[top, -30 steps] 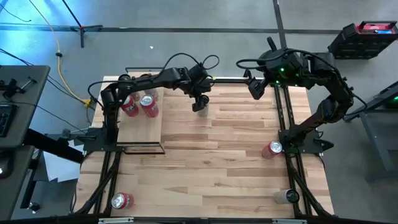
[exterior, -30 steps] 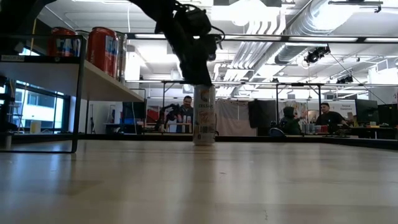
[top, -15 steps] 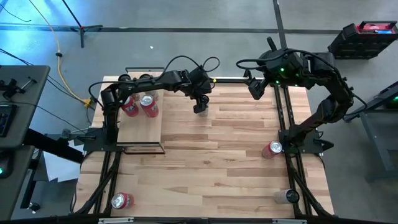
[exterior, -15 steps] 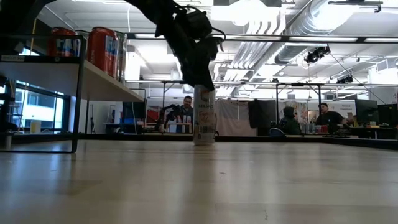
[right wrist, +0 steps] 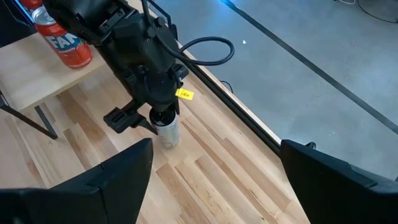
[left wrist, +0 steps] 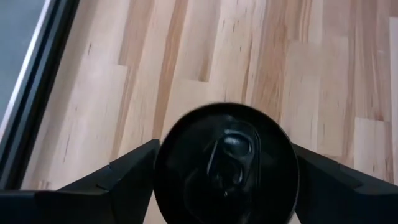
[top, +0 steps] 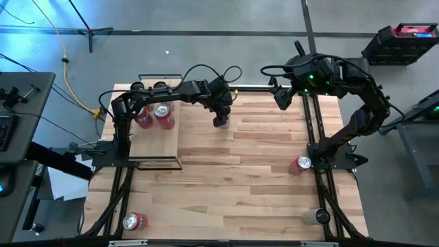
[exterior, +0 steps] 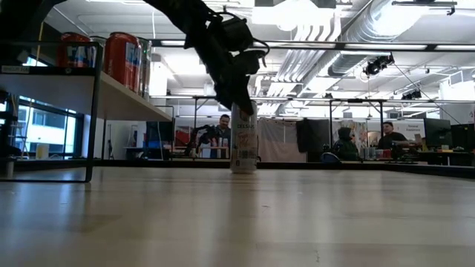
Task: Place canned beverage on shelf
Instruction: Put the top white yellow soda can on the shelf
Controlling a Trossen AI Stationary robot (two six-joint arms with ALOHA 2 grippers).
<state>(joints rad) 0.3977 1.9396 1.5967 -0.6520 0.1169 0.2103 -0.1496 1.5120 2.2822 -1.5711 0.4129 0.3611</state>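
The tall pale can [exterior: 243, 139] stands upright on the tabletop [top: 247, 171], near the far edge, right under the left end effector [top: 219, 118]. The two fingers [left wrist: 124, 171] sit one on each side of the can's dark top [left wrist: 226, 163], close to it, but I cannot tell if they press on it, so the can does not look held. To do this step well, I think the left end effector should go a bit lower so it grips the can's body and not just the rim, keep the can in the middle, squeeze evenly, and then lift straight up so the can does not tip. The shelf [top: 154, 140] is off to one side of the left end effector, and two red cans [top: 162, 115] already stand at its far end, next to the arm's own base. The near part of the shelf board looks bare, so that seems the better spot. The can must rise above the thin black frame [exterior: 95, 111] first. The tabletop edge is just behind the can. The right end effector [top: 282, 97] waits well away with its fingers apart.
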